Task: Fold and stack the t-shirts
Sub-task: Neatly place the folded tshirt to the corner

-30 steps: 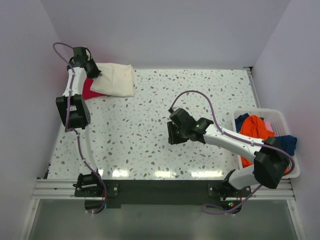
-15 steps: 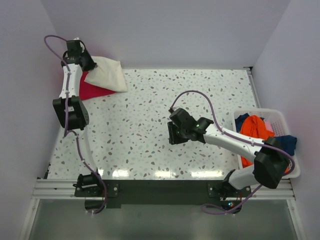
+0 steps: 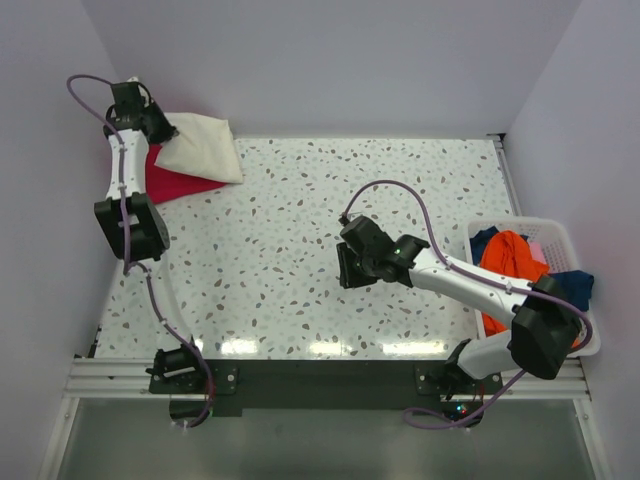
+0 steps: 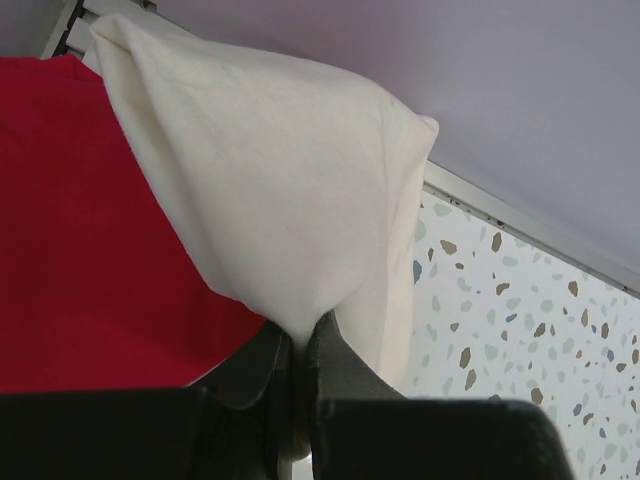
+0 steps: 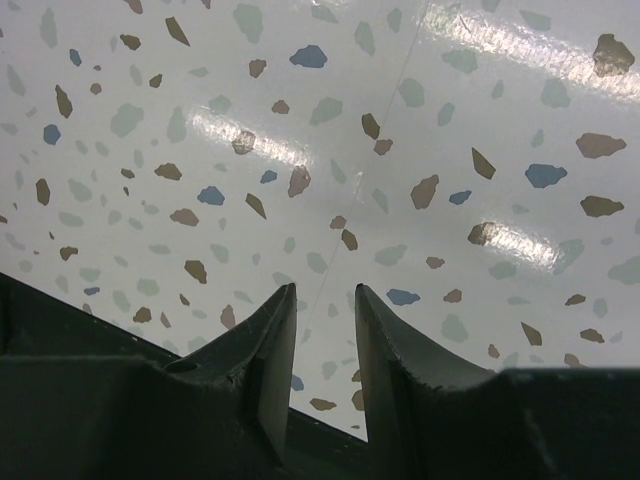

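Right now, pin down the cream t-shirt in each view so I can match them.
Top external: cream t-shirt at the speckled tabletop's far-left corner, partly over the red t-shirt, pinched by the left pincer.
Left wrist: fills the centre, bunched into the shut pincer at the bottom.
Right wrist: not in it.
Shared landmark: the speckled tabletop, in all three.
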